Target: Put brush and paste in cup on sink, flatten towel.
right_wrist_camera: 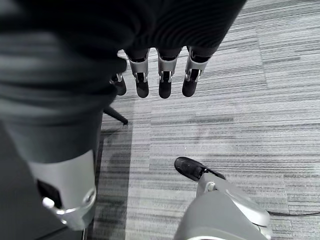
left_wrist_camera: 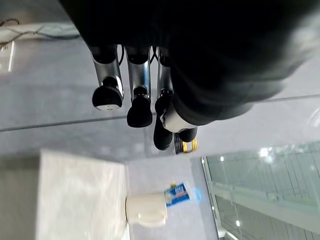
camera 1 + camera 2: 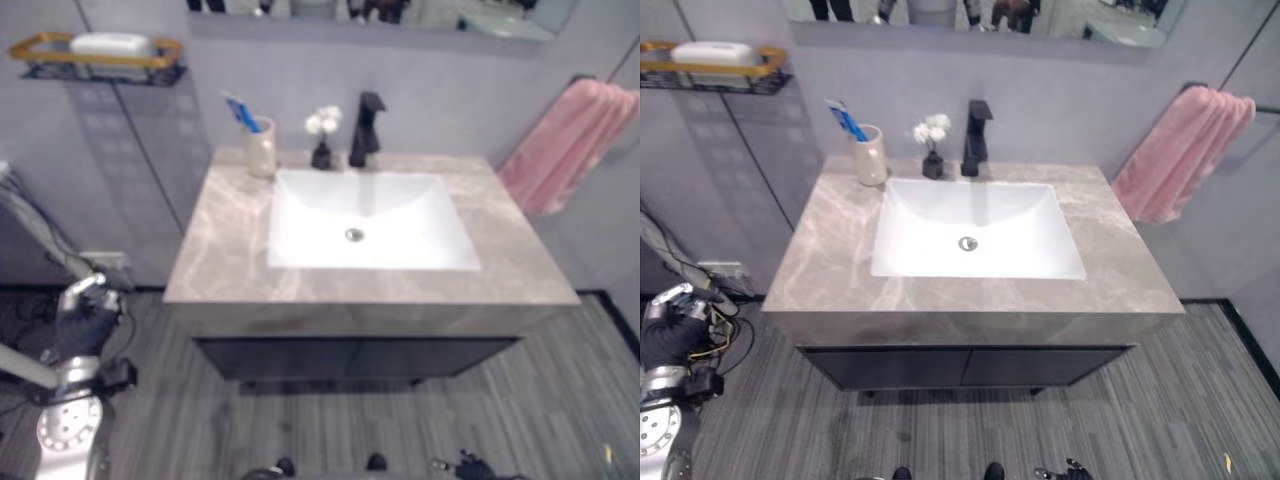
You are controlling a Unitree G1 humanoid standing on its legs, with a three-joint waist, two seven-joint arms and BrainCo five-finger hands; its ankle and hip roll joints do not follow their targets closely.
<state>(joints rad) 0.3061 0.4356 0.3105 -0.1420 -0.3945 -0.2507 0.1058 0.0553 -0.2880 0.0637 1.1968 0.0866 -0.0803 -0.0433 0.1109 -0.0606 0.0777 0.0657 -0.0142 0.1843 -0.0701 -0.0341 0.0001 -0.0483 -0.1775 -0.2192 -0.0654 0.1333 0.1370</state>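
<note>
No text could be read; the print on the tube (image 2: 178,194) in the cup (image 2: 147,210) was blurred.

A bathroom: marble vanity (image 3: 1110,270), sink (image 3: 975,235), faucet (image 3: 977,135), hanging towel (image 3: 1180,150).

Silver-grey arms end in dark ribbed hand covers and silver fingers (image 1: 165,75) with dark tips.
</note>
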